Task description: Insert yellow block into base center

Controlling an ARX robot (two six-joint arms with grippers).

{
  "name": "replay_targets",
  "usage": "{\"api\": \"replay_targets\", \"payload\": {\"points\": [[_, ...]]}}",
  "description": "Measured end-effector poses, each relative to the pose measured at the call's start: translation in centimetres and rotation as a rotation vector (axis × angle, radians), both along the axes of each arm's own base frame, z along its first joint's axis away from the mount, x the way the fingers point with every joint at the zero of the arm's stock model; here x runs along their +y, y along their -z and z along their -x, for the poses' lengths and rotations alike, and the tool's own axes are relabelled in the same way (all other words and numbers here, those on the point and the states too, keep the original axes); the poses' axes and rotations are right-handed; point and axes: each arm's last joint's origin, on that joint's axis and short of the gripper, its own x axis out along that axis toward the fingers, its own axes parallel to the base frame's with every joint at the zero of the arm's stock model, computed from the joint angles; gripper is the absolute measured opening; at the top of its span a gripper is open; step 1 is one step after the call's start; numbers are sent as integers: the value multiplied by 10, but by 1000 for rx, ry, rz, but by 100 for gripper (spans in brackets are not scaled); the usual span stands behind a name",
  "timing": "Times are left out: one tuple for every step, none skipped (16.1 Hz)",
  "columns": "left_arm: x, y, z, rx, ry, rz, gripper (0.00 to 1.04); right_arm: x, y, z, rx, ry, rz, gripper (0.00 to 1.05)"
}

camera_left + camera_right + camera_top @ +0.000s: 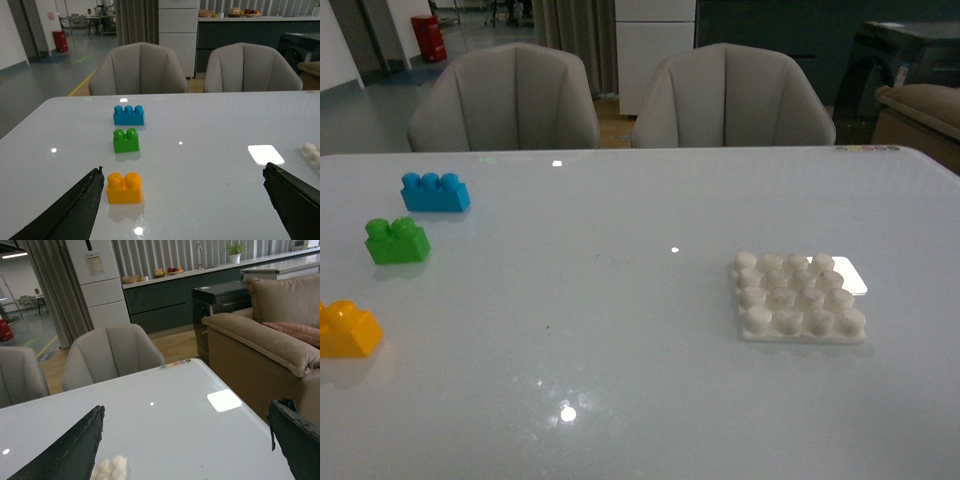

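The yellow block (pixel 348 330) sits on the table at the front left edge of the front view. In the left wrist view the yellow block (pixel 124 188) lies just beside one finger of my open, empty left gripper (pixel 182 172). The off-white studded base (pixel 798 297) lies on the table at the right; its edge shows in the left wrist view (pixel 311 152) and a corner in the right wrist view (pixel 111 470). My right gripper (pixel 185 412) is open and empty above the table, near the base corner. Neither arm shows in the front view.
A green two-stud brick (pixel 397 241) and a blue three-stud brick (pixel 435 192) sit behind the yellow block. A bright white square patch (pixel 853 275) lies behind the base. Two grey chairs (pixel 505 100) stand at the far edge. A sofa (pixel 280 335) stands right of the table.
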Motion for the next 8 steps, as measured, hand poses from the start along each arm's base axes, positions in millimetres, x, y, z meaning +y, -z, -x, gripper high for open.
{"api": "replay_targets", "payload": {"points": [[0,0,0,0,0,0,98,-9,-12,-28,2,9,-18,98],[0,0,0,0,0,0,98,-17,-21,-62,42,9,-40,98],[0,0,0,0,0,0,98,-25,-19,-94,124,9,-73,98],[0,0,0,0,0,0,98,-30,-7,-131,228,11,-96,98],[0,0,0,0,0,0,98,-31,9,-158,334,-7,-119,98],[0,0,0,0,0,0,98,-30,30,-187,449,-22,-137,98],[0,0,0,0,0,0,98,-27,50,-206,542,-31,-151,98],[0,0,0,0,0,0,98,-24,71,-219,632,-47,-169,98]]}}
